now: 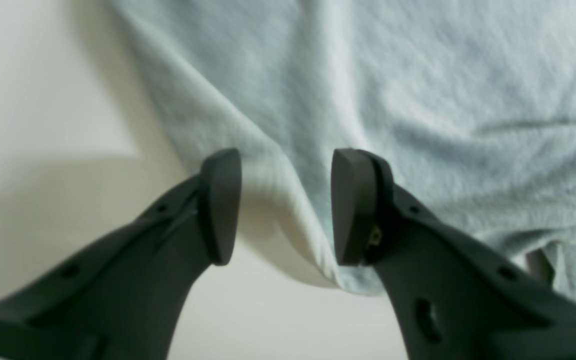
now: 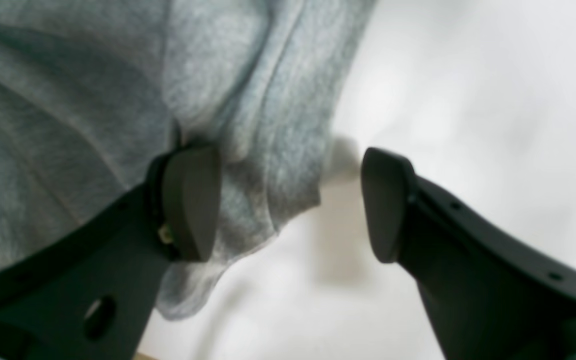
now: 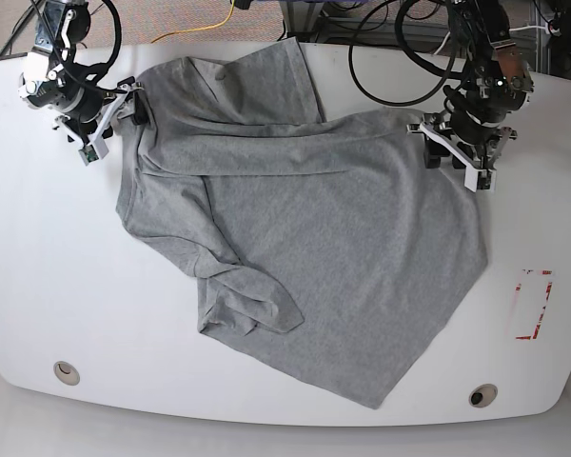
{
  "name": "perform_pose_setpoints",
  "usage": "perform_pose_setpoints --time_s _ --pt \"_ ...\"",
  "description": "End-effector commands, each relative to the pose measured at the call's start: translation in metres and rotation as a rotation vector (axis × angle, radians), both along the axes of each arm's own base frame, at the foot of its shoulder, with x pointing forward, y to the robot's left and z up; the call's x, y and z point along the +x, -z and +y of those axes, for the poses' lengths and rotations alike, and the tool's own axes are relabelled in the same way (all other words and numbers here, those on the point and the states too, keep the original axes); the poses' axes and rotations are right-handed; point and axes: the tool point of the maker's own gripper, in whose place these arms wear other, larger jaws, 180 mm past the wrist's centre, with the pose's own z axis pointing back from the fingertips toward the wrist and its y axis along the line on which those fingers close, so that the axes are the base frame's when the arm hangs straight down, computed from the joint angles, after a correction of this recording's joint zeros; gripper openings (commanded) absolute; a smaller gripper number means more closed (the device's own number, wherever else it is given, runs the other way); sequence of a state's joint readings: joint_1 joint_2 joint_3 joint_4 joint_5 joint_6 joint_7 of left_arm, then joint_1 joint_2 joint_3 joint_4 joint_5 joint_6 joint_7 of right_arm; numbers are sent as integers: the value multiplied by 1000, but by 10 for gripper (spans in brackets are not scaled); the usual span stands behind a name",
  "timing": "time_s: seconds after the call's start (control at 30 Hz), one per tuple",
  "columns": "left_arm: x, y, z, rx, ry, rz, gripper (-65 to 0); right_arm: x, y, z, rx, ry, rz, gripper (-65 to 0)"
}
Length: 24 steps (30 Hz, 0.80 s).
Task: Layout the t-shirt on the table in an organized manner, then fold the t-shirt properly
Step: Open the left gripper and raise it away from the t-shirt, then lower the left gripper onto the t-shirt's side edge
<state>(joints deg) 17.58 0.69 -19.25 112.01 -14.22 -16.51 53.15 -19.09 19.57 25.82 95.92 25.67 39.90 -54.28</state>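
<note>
- At the far edge of the big glossy white table (image 3: 38,286), both arms are held above the large heather-grey t-shirt (image 3: 333,248) of thin jersey, one at each upper corner of the cloth.
- This reads as the laying-out step: the shirt is not yet flat, and no fold looks begun.
- The left gripper (image 1: 286,206) stands with its jaws well apart, a raised ridge of the cloth's edge lying below the dark pads. It has hold of nothing.
- The right gripper (image 2: 290,202) is spread wide too; one pad hangs over a bunched edge of fabric, the other hangs over bare table. Nothing is pinched there.
- The next move, I'd say, takes the left gripper aside with no cloth, while the right one stays where it is and the shirt lies unmoved.
- Care is wanted: thin jersey can slip out of a shallow pinch, so each bite should take the full ridge.
- The shirt lies skewed across the middle of the table, one point trailing down toward the near edge beside a small round metal grommet (image 3: 482,394).
- A flap is doubled over along the top, and a sleeve is crumpled into folds at the lower left of the base view.
- The red tape rectangle (image 3: 531,305) sits just clear of the cloth.
</note>
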Motion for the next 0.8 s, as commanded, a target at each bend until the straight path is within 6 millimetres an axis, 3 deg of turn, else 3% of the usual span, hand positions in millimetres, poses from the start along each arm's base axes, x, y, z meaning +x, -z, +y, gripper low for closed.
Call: perform_pose_setpoints --time_s 0.0,0.3,0.4,0.5,0.6,0.77 --pt "8 -20 13 31 -4 -66 -371 7 -9 -5 -10 -5 -33 -230" --pt "20 -57 67 16 -73 -174 -371 7 -7 0 3 -1 -33 -257" --pt "26 -69 96 31 -126 -208 -371 6 -6 2 10 2 -33 -257" --pt "42 -80 113 33 -159 -247 -369 6 -6 4 16 4 -33 -257" --pt "54 -79 126 23 -179 -248 -369 6 -5 5 16 3 -32 -257" --pt "72 -57 141 -40 -225 -201 -369 5 -3 12 37 9 -32 -257"
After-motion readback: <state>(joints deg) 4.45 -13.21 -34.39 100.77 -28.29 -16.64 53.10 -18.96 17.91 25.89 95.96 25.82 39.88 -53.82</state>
